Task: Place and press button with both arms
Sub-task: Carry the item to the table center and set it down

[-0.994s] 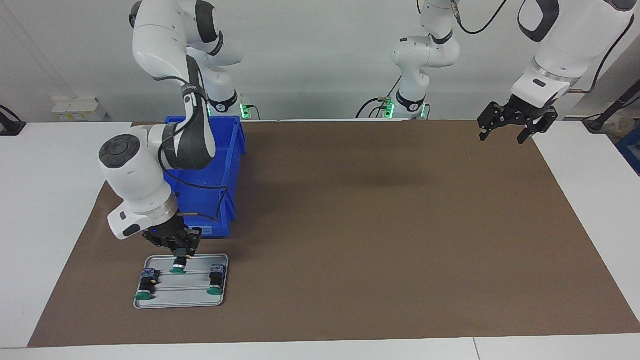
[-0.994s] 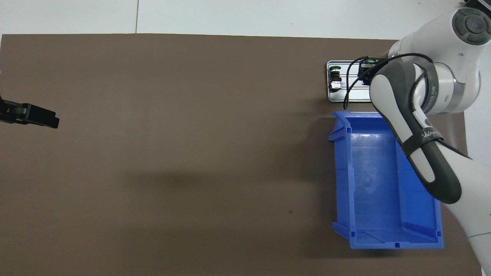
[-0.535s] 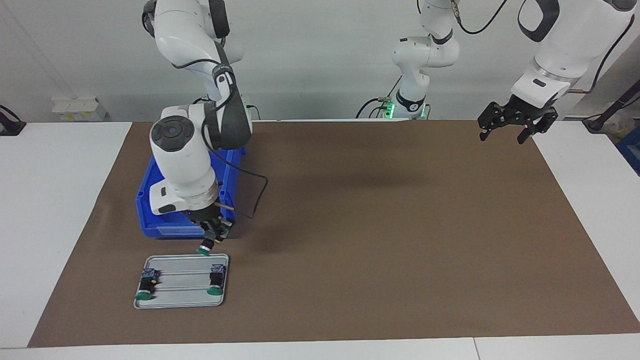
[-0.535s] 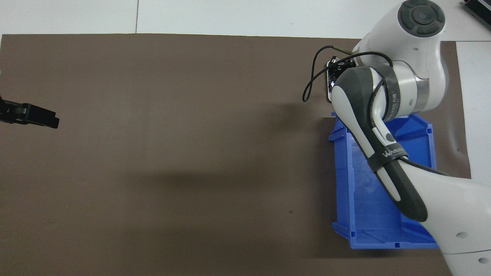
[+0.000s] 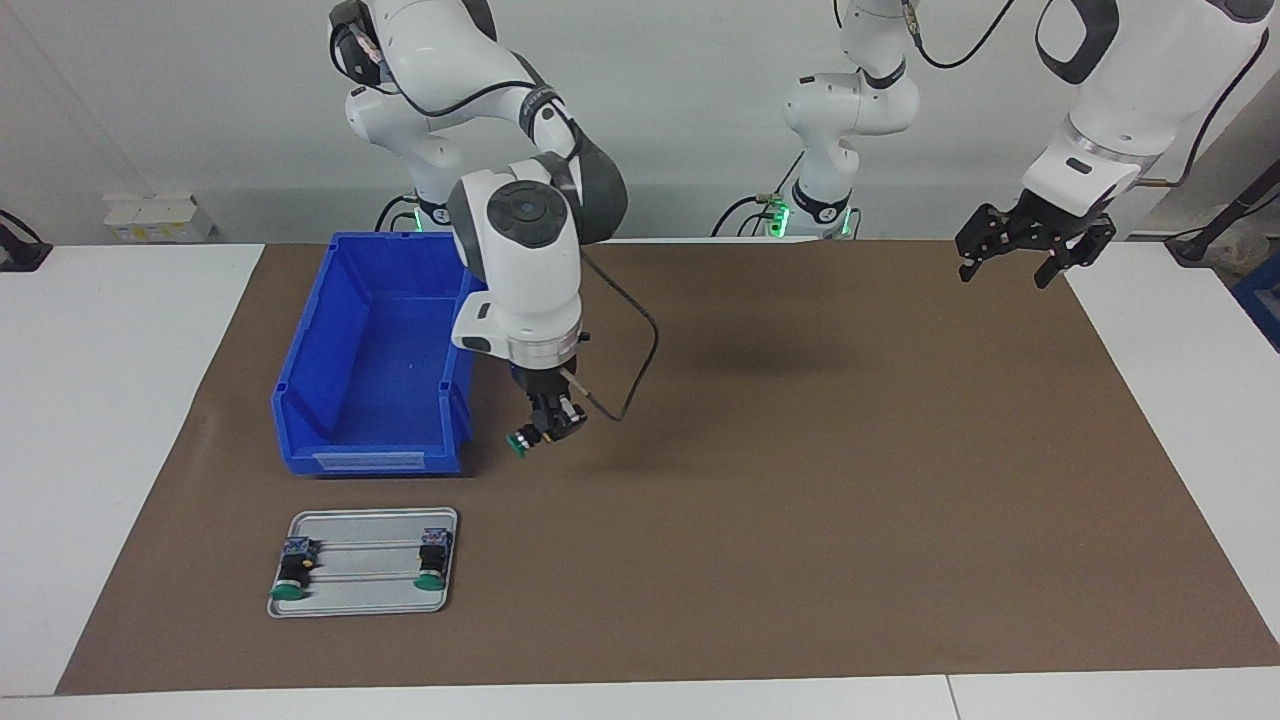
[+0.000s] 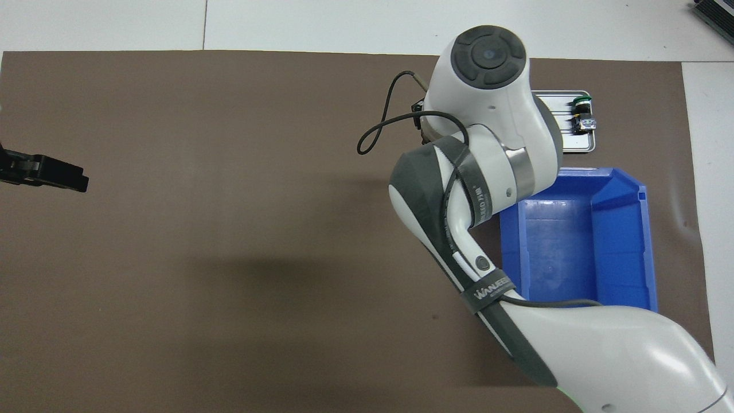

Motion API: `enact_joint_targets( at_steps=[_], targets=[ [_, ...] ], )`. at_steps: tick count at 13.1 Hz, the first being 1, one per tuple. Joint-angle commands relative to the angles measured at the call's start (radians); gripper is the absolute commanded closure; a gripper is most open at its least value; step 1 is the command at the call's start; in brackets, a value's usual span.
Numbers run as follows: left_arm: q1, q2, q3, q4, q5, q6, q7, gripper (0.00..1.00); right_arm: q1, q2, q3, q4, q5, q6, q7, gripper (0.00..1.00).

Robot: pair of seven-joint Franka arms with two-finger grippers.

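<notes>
A: What's changed?

B: 1 s ago the right gripper (image 5: 545, 432) was already lifted above the tray (image 5: 340, 600), lower left of the facing view, clamped on the middle button. Now it's up in the air just right of the blue bin (image 5: 330, 400), centre-left of frame, over bare brown mat (image 5: 800, 500). Jaws shut on the button (image 5: 522, 441), green cap tilted down toward frame left.

A: So the pick's done?

B: Looks it. Carry phase now, I'd say; placing and pressing not yet done.

A: Left arm?

B: Left gripper (image 5: 1012, 262) hasn't budged, upper right of the facing view, fingers spread wide, nothing in them. Waiting. In the overhead view it's the black bit at the left edge (image 6: 46, 172).

A: What else is about?

B: 2 buttons left on the tray, 1 at each end: (image 5: 292, 575) and (image 5: 432, 565). In the overhead view only 1 of them shows (image 6: 582, 112); the right arm's body covers the rest of the tray plus the gripper and its load.

A: Anything in the way?

B: Not much. Bin sits close beside the gripper, and its cable (image 5: 630, 370) loops out to frame right. Mat centre looks free for a set-down.
</notes>
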State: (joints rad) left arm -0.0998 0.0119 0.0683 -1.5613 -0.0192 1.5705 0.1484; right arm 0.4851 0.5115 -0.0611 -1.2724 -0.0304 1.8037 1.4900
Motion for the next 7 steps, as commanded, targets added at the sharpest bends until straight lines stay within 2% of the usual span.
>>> enact_joint_targets(
  at_steps=[1, 4, 7],
  targets=[
    [0.008, -0.012, -0.007, -0.003, 0.016, -0.006, 0.008, 0.00, 0.038, 0.042, 0.038, 0.045, -0.009, 0.000, 0.201, 0.94],
    [0.009, -0.012, -0.007, -0.003, 0.016, -0.006, 0.008, 0.00, 0.110, 0.151, 0.047, 0.099, -0.022, 0.014, 0.410, 0.95],
    [0.008, -0.012, -0.008, -0.003, 0.016, -0.006, 0.008, 0.00, 0.139, 0.200, 0.049, 0.119, -0.022, 0.035, 0.553, 0.95]
  ],
)
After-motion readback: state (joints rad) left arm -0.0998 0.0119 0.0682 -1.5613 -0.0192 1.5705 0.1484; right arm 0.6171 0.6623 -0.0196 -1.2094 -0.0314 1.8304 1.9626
